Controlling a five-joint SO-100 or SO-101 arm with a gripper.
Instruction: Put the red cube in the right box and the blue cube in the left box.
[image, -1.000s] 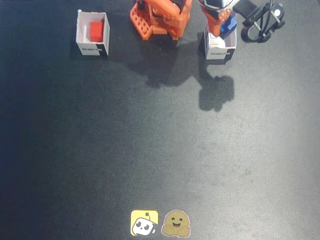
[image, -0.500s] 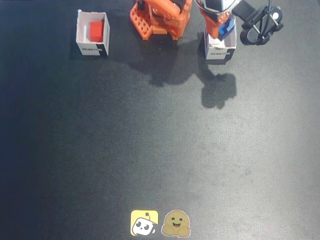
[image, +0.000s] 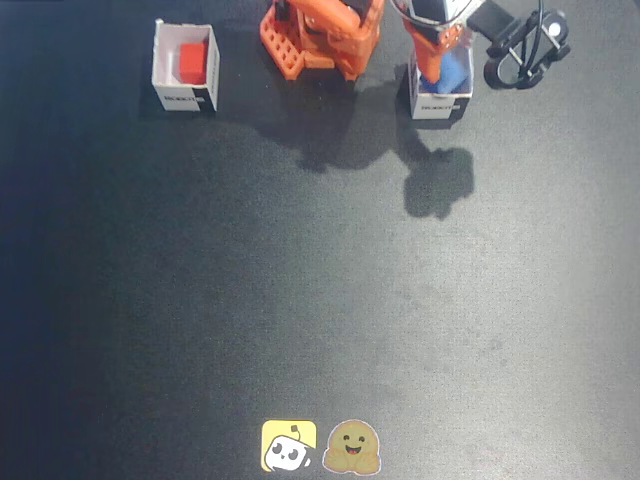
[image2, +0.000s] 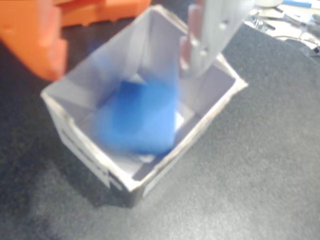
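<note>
Blurred blue cube (image2: 140, 120) fills the wrist view, lying inside the left box (image2: 95, 165), apart from both fingers (image2: 212, 35): the grey one hangs over the rim at one o'clock, the orange one over the rim at ten o'clock, so they are spread wide with nothing between them. Fixed view: the fingers (image: 437, 62) stand over that box (image: 441, 104) at one o'clock of the counter (image: 320, 300). At eleven o'clock the red cube (image: 192, 61) sits in the right box (image: 183, 97), well apart. From both boxes' front edges toward six o'clock the counter lies open down to two stickers (image: 320, 446).
</note>
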